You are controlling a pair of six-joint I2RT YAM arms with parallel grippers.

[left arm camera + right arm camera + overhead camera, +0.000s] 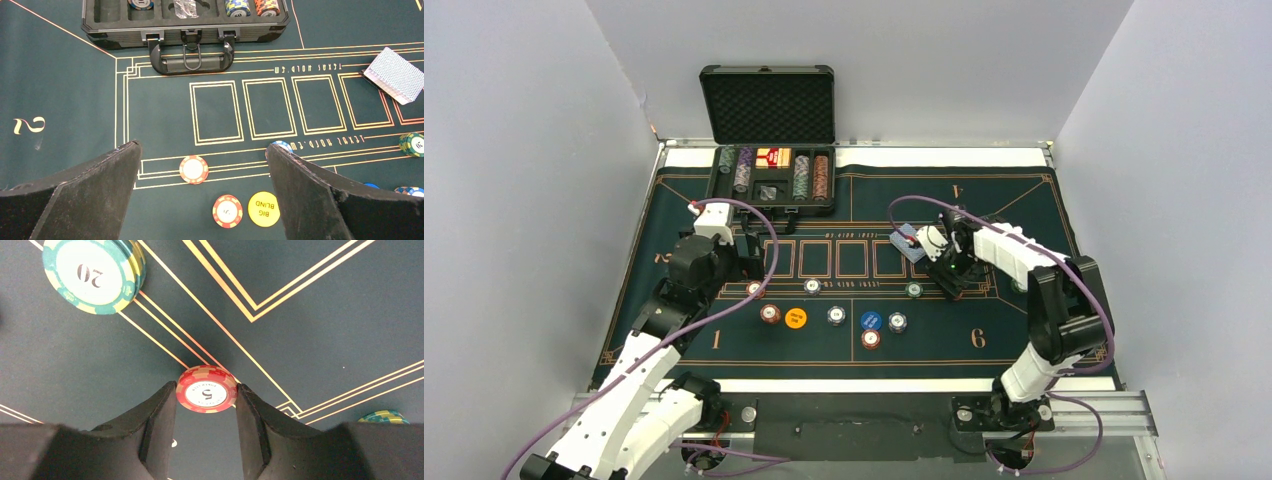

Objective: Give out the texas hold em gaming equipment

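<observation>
One dk-green gold-lined poker mat [1014,205], scattered chips [770,314], grey walls [524,150]

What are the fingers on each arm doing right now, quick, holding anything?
Left gripper: open, holding nothing.
Right gripper: closed on the red 5 chip.

Red cream-striped chip [206,389], dark green mat [325,315]

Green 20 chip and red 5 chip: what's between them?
Only bare gold-lined mat lies between the green 20 chip and the red 5 chip, in the right wrist view.
</observation>
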